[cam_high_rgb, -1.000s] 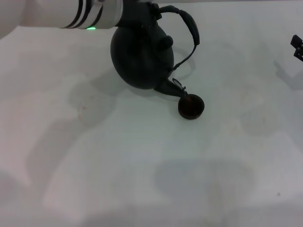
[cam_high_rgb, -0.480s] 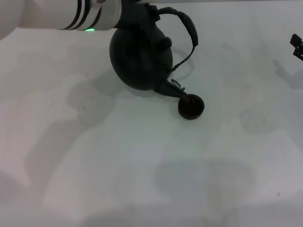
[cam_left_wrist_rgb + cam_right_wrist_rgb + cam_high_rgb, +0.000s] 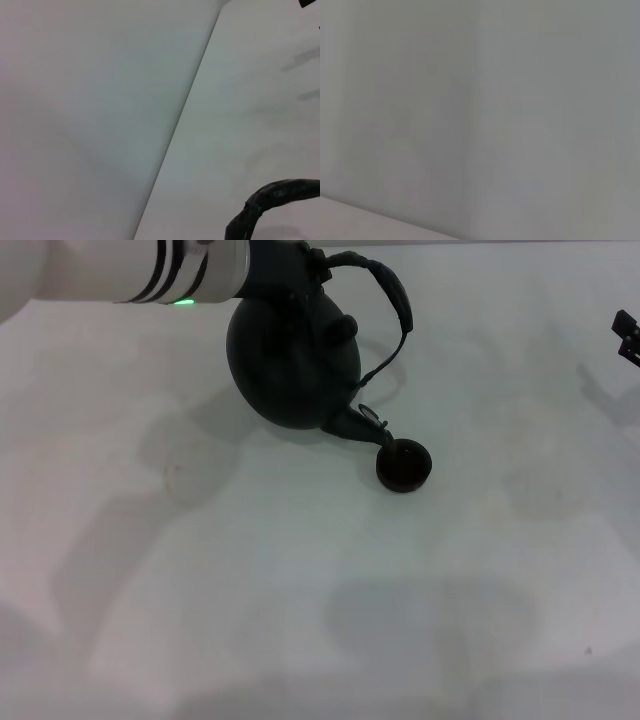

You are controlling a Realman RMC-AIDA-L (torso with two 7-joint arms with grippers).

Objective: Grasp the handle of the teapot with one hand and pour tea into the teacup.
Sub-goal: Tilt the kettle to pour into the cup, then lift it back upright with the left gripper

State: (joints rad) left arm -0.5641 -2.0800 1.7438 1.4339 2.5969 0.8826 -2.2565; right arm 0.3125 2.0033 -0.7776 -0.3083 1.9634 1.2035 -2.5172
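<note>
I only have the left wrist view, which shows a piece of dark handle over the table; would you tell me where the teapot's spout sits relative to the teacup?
Observer: In the head view the teapot is tilted, its spout pointing down right at the teacup rim.
Operator: Thank you. Where is the left gripper?
Observer: The left gripper is at the top of the pot, where the handle starts.
Operator: And the right arm?
Observer: The right gripper sits at the table's far right edge, well away from the pot.
</note>
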